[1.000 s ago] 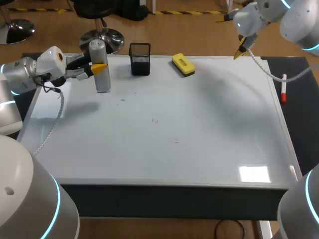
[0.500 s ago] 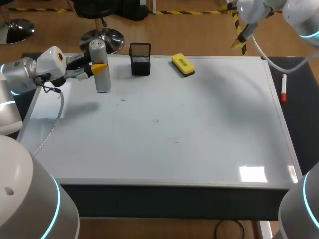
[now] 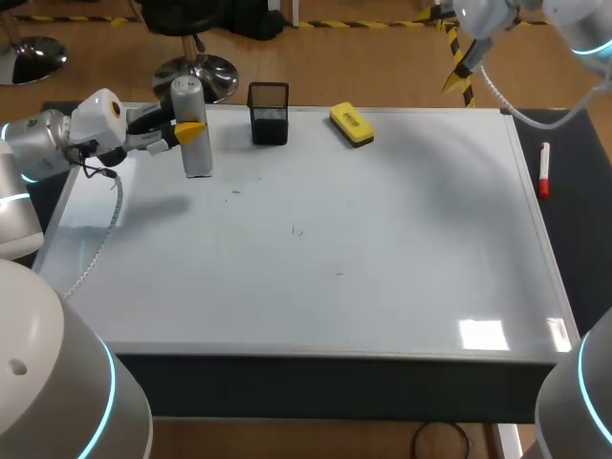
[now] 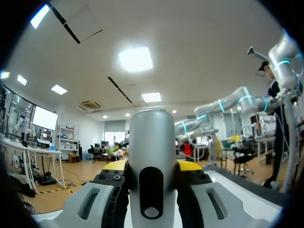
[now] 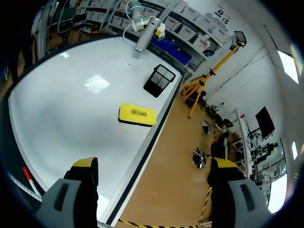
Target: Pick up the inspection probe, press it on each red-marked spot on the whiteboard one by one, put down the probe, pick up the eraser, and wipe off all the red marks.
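Robotics lab, bench setup. Left arm and right arm, both with lit cyan joint rings, flank a table topped by a large whiteboard. A black mesh cup stands on it, and a red-capped marker lies beside it.

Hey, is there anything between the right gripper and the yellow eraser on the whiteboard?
Nothing visible. The right gripper, open, hangs above the whiteboard's far edge, and the eraser lies ahead of it on bare board. The black mesh cup stands beyond the eraser, off that path.

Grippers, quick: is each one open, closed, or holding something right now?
Left gripper: shut on the inspection probe.
Right gripper: open, holding nothing.
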Robot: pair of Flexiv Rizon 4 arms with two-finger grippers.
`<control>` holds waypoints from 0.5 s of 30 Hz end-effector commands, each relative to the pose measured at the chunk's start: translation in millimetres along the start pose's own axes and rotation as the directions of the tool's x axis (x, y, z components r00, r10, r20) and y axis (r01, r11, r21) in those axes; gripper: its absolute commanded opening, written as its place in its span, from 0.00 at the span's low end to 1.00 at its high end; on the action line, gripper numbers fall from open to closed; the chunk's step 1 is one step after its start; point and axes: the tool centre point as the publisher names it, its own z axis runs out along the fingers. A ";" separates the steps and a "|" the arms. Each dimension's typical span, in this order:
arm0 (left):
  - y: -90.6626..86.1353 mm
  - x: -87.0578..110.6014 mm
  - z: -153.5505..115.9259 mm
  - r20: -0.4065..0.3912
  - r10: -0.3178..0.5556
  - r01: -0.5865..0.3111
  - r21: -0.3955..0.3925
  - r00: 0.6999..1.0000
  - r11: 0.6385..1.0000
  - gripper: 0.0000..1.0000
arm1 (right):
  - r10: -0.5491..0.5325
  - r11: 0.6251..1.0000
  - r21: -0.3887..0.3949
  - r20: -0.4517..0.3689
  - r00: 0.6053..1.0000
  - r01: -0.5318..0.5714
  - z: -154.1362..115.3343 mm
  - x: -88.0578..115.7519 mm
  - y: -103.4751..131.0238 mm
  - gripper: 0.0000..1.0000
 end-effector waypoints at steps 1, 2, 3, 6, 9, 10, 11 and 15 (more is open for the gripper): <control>-1.0 0.6 0.5 0.002 0.002 -0.002 0.000 1.000 1.000 0.00 | 0.000 1.000 -0.003 -0.042 0.999 0.000 0.0 -4.5 -3.1 1.00; -1.0 0.6 0.5 0.002 0.002 -0.002 0.000 1.000 1.000 0.00 | 0.000 1.000 -0.003 -0.042 0.999 0.000 0.0 -4.5 -3.1 1.00; -1.0 0.6 0.5 0.002 0.002 -0.002 0.000 1.000 1.000 0.00 | 0.000 1.000 -0.003 -0.042 0.999 0.000 0.0 -4.5 -3.1 1.00; -1.0 0.6 0.5 0.002 0.002 -0.002 0.000 1.000 1.000 0.00 | 0.000 1.000 -0.003 -0.042 0.999 0.000 0.0 -4.5 -3.1 1.00; -1.2 4.9 0.1 0.003 0.005 -0.005 -0.017 1.000 1.000 0.00 | 0.000 1.000 -0.003 -0.042 0.999 0.000 0.0 -4.5 -3.1 1.00; -1.7 7.3 0.3 -0.003 0.009 -0.009 -0.026 1.000 1.000 0.00 | 0.000 1.000 -0.003 -0.042 0.999 0.000 0.0 -4.5 -3.1 1.00; -2.2 8.2 0.5 -0.005 0.008 -0.008 -0.022 1.000 1.000 0.00 | 0.000 1.000 -0.003 -0.042 0.999 0.000 0.0 -4.5 -3.1 1.00; -8.3 4.5 4.5 -0.024 0.031 -0.032 -0.030 0.999 0.999 0.00 | 0.000 1.000 -0.003 -0.042 0.999 0.000 0.0 -4.5 -3.1 1.00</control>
